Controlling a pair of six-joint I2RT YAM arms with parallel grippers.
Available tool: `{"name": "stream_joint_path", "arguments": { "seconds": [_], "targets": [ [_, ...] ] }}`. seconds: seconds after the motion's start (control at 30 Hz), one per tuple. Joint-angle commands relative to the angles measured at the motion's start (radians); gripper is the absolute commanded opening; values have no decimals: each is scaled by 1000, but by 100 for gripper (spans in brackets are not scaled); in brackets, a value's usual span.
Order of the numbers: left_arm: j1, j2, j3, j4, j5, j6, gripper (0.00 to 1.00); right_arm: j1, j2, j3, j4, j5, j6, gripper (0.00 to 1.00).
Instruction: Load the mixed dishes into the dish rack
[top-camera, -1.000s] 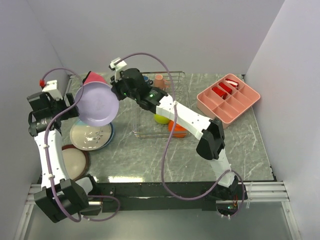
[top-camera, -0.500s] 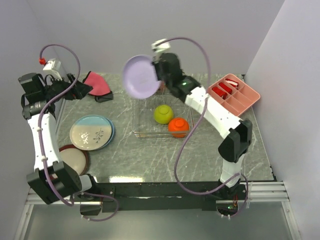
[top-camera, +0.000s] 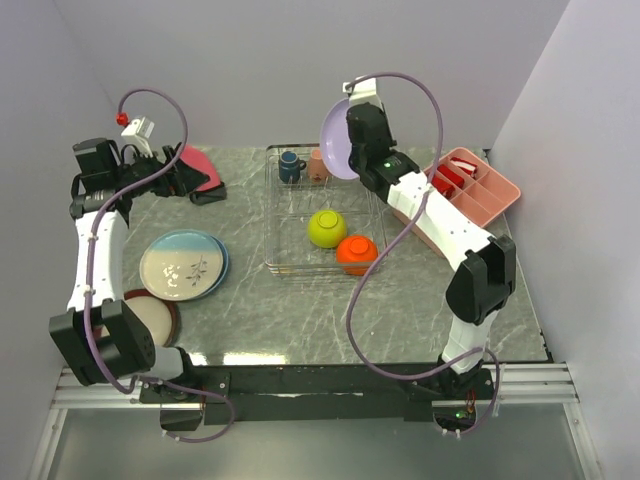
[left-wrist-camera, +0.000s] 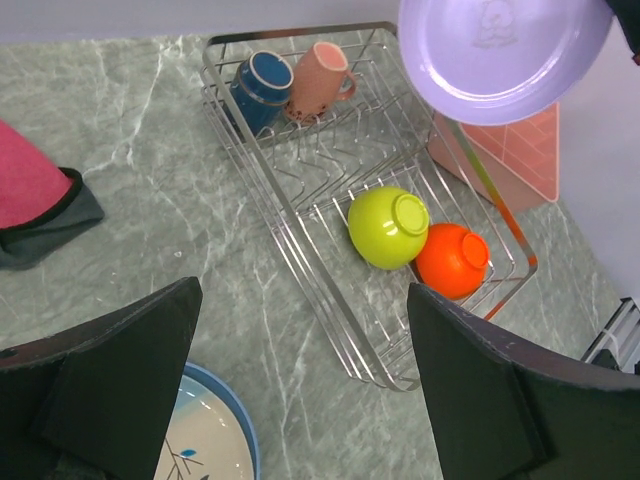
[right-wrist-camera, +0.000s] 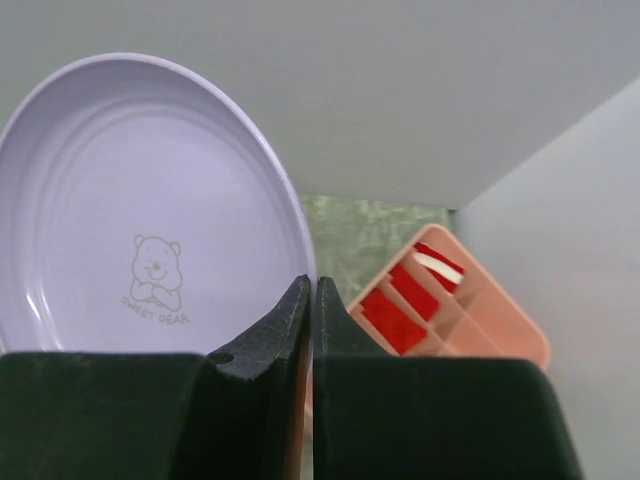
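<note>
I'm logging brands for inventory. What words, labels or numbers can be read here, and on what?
"SWEET DEAR": printed under the bear on the lavender plate, read in the right wrist view.
The same print in the left wrist view is too small to read.
The light-blue plate shows no words.
Nothing else carries readable text.

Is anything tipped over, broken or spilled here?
Nothing looks broken or spilled. In the dish rack, the dark blue mug and small pink cup stand in the far corner, and the yellow-green bowl and orange bowl sit upside down. The lavender plate is up in the air, pinched by the right gripper.
</note>
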Motion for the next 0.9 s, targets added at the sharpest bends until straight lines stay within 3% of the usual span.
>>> {"name": "stream_joint_path", "arguments": {
  "seconds": [0.0,0.3,0.53,0.63,0.67,0.7,0.87],
  "targets": [
    [-18,23,25,10,-12,62,90,6,-96,-62,144,135,-95,0],
    [-26,66,22,-10,-15,122,90,18,-67,-82,162,256,-190,0],
    [-19,102,5,36,2,82,89,23,74,17,185,390,-359,0],
    [-15,116,7,37,7,86,89,20,166,32,398,588,-569,0],
    [-10,117,2,39,8,88,89,20,165,1,582,605,-693,0],
    [-7,120,2,40,11,91,89,23,156,-30,651,599,-724,0],
    [7,139,-2,42,14,103,89,41,157,5,589,589,-683,0]
  ]
}}
